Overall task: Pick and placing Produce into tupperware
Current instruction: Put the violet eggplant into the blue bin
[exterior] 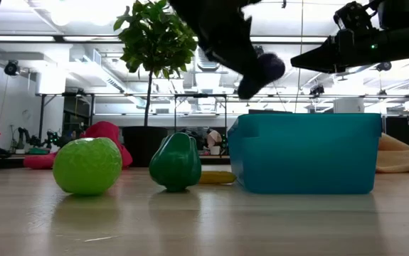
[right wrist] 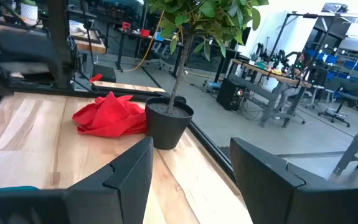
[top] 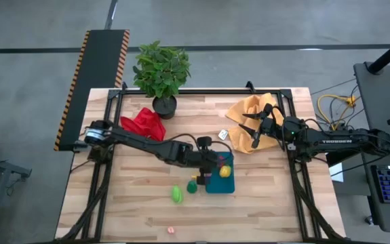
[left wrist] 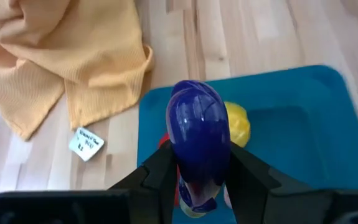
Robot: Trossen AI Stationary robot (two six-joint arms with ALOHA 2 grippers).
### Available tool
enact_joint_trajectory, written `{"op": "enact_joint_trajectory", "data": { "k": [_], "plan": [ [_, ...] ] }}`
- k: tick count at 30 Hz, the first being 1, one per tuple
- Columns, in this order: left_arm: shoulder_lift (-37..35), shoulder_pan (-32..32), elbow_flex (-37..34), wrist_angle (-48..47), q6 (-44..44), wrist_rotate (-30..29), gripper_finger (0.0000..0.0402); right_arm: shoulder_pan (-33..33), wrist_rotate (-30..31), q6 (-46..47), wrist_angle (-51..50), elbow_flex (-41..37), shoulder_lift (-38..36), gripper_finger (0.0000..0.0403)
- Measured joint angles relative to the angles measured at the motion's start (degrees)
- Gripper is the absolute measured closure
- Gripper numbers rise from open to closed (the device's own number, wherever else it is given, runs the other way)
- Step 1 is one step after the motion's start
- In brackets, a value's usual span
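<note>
I hold the glossy purple toy eggplant [left wrist: 198,140] in my left gripper [left wrist: 197,180] jaws, directly above the teal-blue plastic tupperware [left wrist: 303,137]; next, release it inside, while the right gripper [right wrist: 191,180], jaws half open, waits.

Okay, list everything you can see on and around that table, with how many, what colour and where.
Teal-blue rectangular plastic container: one, right of table centre.
Yellow toy fruit: one, inside the container.
Purple glossy toy vegetable: one, held above the container.
Bright green round toy fruit: one, on the wood left of the container.
Dark green toy pepper: one, between the bright green fruit and the container.
Red crumpled cloth: one, at the back left beside the pot.
Mustard-yellow cloth: one, at the back right.
Green leafy plant in a black pot: one, at the back edge.
Small white paper tag: one, beside the yellow cloth.
Left gripper: fingers shut on the purple vegetable.
Right gripper: open, over the yellow cloth.
</note>
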Motion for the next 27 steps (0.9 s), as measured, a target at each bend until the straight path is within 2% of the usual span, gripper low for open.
{"op": "enact_joint_trajectory", "data": {
  "k": [5, 13, 27],
  "plan": [
    [0.1, 0.8, -2.4, 2.2, -0.2, 0.4, 0.0307, 0.0, 0.0, 0.0, 0.0, 0.0, 0.0, 0.0197],
    [0.1, 1.0, -9.7, 17.8, -0.5, 6.0, 0.0307, 0.0, 0.0, -0.5, 0.0, 0.0, 0.0, 0.0197],
    [0.1, 1.1, -13.8, 19.4, -3.4, 5.8, 0.0307, 0.0, 0.0, -1.3, -0.5, 0.0, 0.0, 0.0197]
  ]
}}
